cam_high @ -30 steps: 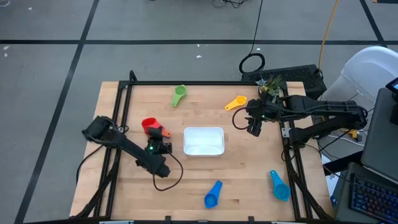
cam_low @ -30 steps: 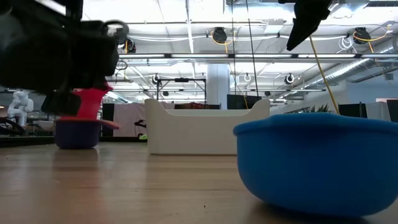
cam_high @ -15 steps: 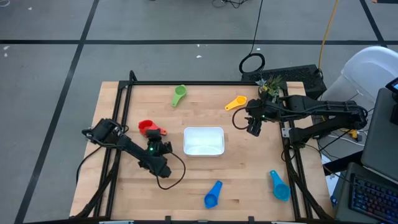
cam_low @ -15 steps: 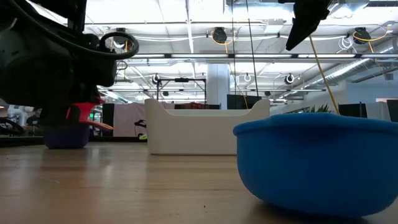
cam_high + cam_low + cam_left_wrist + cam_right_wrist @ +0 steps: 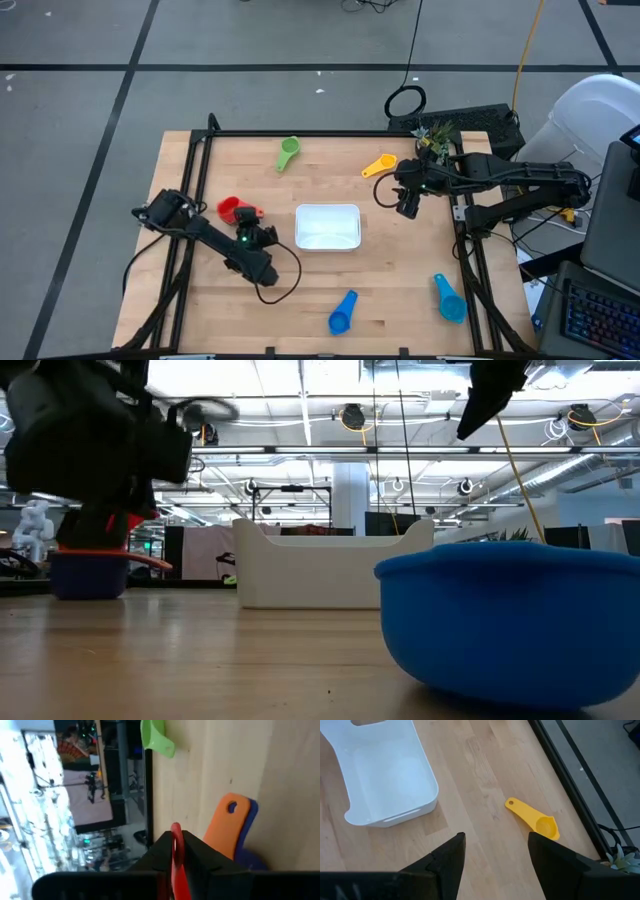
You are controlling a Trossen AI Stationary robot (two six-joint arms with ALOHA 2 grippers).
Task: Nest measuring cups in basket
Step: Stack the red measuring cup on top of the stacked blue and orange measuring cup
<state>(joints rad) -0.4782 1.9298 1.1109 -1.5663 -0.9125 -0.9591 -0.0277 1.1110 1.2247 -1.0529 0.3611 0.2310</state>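
Red measuring cup [image 5: 231, 209] is pinched by its flat handle in the left claw [image 5: 250, 224]; right claw [image 5: 408, 204] gapes empty.

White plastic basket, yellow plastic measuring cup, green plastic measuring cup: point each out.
White rectangular plastic basket [image 5: 327, 226], high view, bare floor.
Yellow plastic measuring cup [image 5: 537, 821], right wrist view, handle near bowl.
Green plastic measuring cup [image 5: 288, 152], high view, bowl-handle junction.

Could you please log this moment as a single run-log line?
left gripper shut on red cup over orange cup | right gripper open, hovering near yellow cup | basket empty
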